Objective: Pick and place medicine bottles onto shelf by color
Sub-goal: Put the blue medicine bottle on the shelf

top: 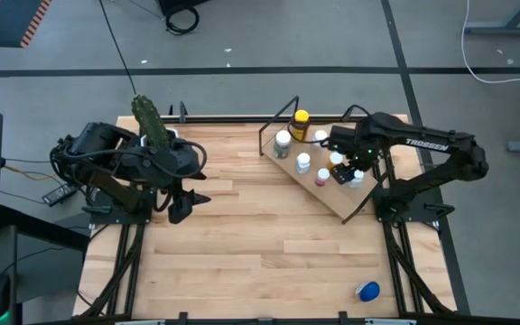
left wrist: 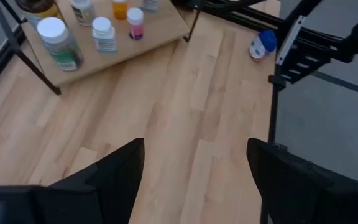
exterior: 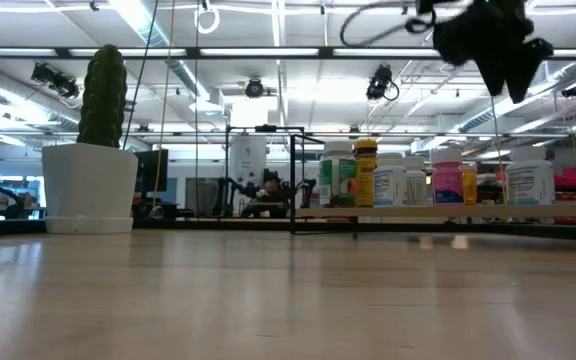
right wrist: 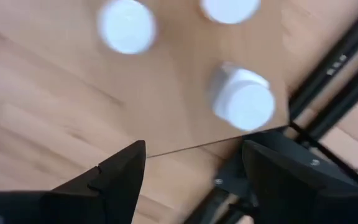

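Right tool (top: 355, 171) above the shelf (top: 332, 194), fingers spread wide, holding nothing. Left tool (top: 181, 206) over the desk (top: 242, 244) near the cactus pot (top: 156, 131), likewise wide and empty. Seven medicine bottles (top: 303, 162) upright on the shelf; a blue-capped bottle (top: 367, 291) lying at the desk's near right corner.

Medicine bottles upright on the angled shelf, 1 apart.

The light-wood shelf (top: 332, 190) on its thin black frame sits slantwise at the surface's far right. A yellow-capped bottle (top: 300, 125) stands at its far end, white-capped bottles (top: 303, 162) and a pink bottle (top: 322, 177) nearby. A blue-capped bottle (top: 367, 291) lies on its side, well apart.
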Available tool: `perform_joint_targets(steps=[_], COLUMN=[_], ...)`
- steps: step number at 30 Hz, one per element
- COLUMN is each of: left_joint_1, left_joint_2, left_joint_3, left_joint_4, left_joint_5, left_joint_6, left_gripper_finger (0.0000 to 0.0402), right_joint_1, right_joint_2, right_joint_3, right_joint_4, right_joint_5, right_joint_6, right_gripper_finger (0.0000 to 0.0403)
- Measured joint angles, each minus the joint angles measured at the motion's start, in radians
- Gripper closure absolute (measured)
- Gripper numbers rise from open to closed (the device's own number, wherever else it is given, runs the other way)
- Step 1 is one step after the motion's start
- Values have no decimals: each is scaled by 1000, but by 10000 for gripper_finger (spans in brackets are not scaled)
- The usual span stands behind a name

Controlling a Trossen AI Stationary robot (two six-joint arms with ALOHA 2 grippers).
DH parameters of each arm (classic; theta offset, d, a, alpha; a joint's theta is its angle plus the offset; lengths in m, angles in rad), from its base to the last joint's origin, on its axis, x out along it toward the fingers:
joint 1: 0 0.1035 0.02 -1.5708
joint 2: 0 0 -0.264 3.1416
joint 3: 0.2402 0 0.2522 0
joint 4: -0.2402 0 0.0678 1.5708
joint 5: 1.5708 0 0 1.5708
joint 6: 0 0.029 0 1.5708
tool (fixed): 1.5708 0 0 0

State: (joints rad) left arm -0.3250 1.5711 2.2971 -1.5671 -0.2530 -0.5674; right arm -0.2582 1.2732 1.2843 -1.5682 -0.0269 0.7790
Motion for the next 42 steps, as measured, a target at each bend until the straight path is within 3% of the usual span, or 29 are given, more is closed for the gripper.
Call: perform_joint_targets(steps=[7, 16, 29, 32, 42], left_joint_1=[0, 0, 0, 0, 0], left_joint_2=[0, 0, 0, 0, 0], left_joint_3=[0, 0, 0, 0, 0], left_joint_4=[0, 12, 14, 14, 14], left_joint_5=[6, 37, 48, 48, 49], left_joint_6=[10, -81, 30, 33, 29], left_gripper_finger=[113, 113, 113, 113, 113], right_joint_1=[220, 565, 918, 985, 1126], right_joint_2=[0, 27, 151, 209, 337], right_joint_3=[117, 112, 112, 112, 112], right_joint_4=[13, 215, 387, 409, 384], right_joint_5=[-48, -103, -128, -149, -254], right_joint_6=[271, 806, 1400, 1472, 1492], right_gripper_finger=[127, 127, 127, 127, 127])
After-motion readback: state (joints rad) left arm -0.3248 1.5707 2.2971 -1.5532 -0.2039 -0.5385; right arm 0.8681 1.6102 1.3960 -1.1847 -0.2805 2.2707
